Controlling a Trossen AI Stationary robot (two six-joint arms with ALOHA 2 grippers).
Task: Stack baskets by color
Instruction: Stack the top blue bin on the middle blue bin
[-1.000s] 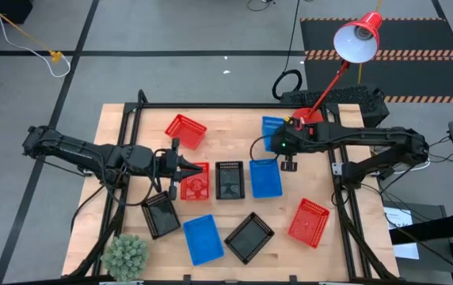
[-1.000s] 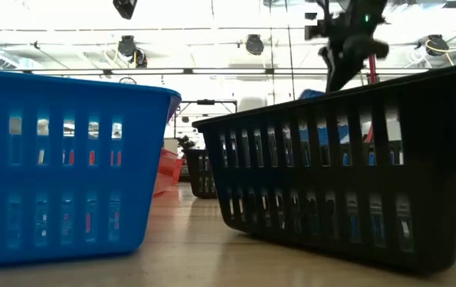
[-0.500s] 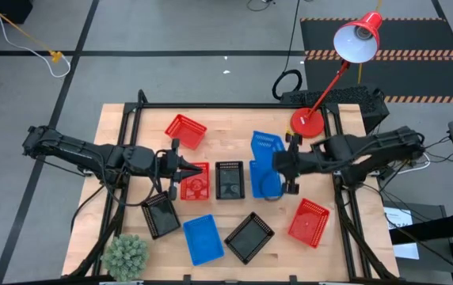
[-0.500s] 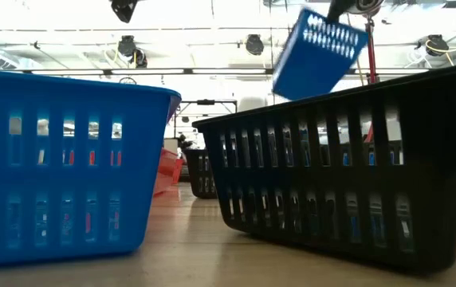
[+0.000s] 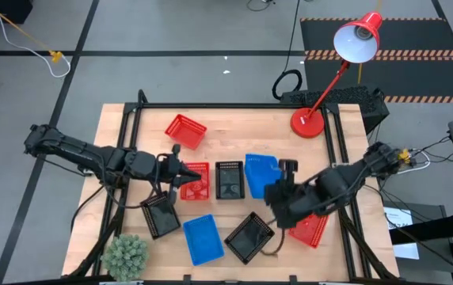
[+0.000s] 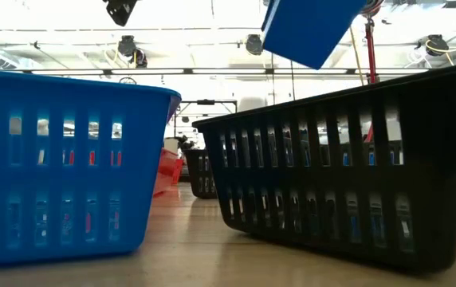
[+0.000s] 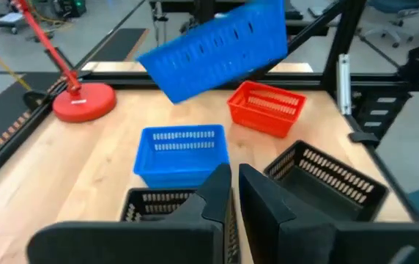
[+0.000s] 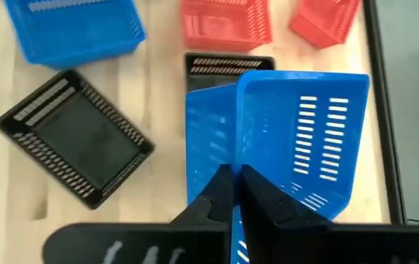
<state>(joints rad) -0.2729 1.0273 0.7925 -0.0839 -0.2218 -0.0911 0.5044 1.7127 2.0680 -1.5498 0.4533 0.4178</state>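
Around the black rectangular mesh plastic basket (image 5: 229, 179) at table centre: red mesh plastic basket (image 5: 195, 180) just left, blue mesh plastic basket (image 5: 260, 171) lifted just right, round red lamp base (image 5: 307, 123) well behind, right.

Work surface: a light wooden butcher-block table (image 5: 234, 134) edged by a black metal frame (image 5: 211, 105). It stands on a grey floor (image 5: 171, 32) marked with dark tape lines. A black mat with orange-and-black hazard striping (image 5: 416, 39) lies beyond the far right corner. A yellow cable (image 5: 20, 36) runs across the floor at far left. A red desk lamp (image 5: 359, 38) leans away from the table from its round base (image 5: 307, 123) at the far right corner. A small green artificial plant (image 5: 125, 255) sits at the near left corner. In the low view, the room beyond is bright, with ceiling beams and hanging light fixtures (image 6: 253, 44).
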